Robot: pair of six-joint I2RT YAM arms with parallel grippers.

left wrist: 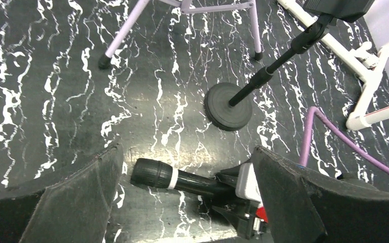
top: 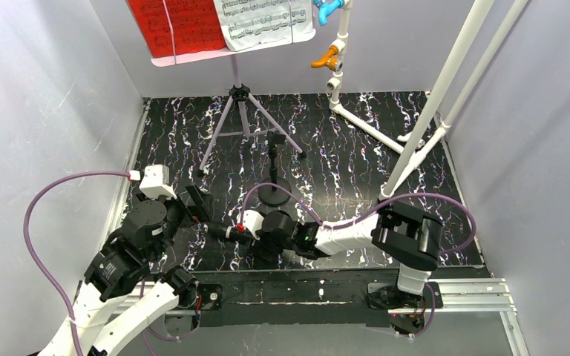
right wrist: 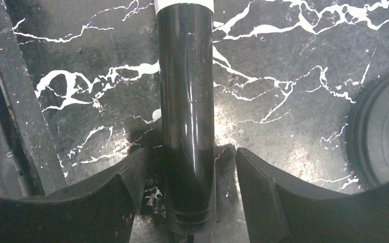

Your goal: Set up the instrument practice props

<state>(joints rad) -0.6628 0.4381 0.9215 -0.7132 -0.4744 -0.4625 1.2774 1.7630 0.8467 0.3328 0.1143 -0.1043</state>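
Got right tool [right wrist: 191, 162] spread, unclamped, round the black microphone [left wrist: 182, 179] lying by the tabletop's [top: 341, 185] front edge; left tool [left wrist: 186, 152] gaping above.

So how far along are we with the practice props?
Done: the lilac perforated music stand is upright, red and white sheet-music pages on it, and the round-based black stand stands. In hand: the black microphone lies on the black marbled table, the open right gripper straddling its body; the left gripper hovers open. Left: seat it on the stand.
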